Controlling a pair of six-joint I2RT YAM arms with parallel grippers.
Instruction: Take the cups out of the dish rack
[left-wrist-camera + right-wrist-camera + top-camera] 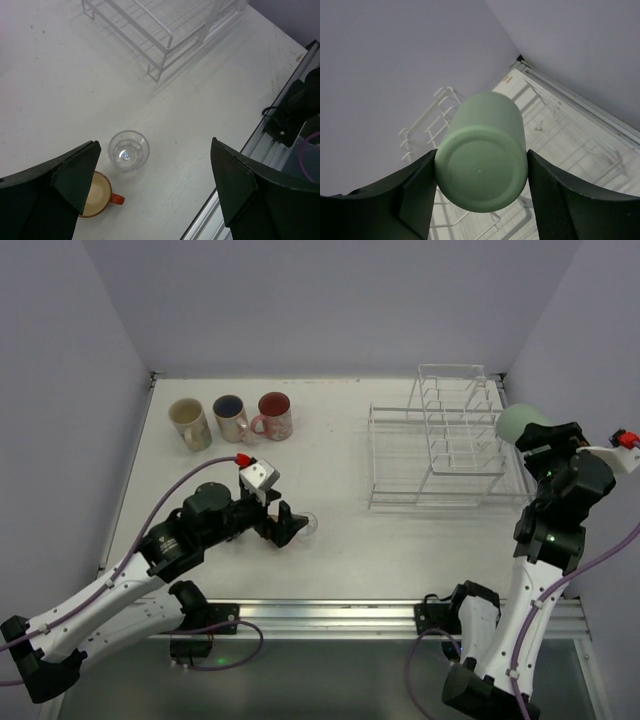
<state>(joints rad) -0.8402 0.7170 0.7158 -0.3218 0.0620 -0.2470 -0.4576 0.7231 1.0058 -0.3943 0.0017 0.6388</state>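
- Although one cup has not been set down yet, the white wire dish rack with tall upright dividers (445, 445), at two o'clock on the table (340, 570), shows no cup on its wires in the overhead view. The unloading looks nearly finished.
- Three mugs stand in a row at ten o'clock on the table: a beige mug (190, 423), a pale mug with a dark blue inside (231, 417) and a pink mug (274, 415), close together and upright.
- A small clear glass (129, 150) stands upright near the table's middle, toward seven o'clock. A short orange-handled cup (97, 194) sits just beside it, at the glass's eight o'clock in the left wrist view.
- The left gripper (155, 150) hangs above those two with its fingers spread wide and nothing in them. I judge its share is not done yet.
- The right gripper (481, 165) is closed against the sides of a pale green cylindrical tumbler (487, 125), carried off the table at the rack's three o'clock edge, base toward the wrist camera.
- What is left, by my reading, is setting this tumbler on the table and letting go.
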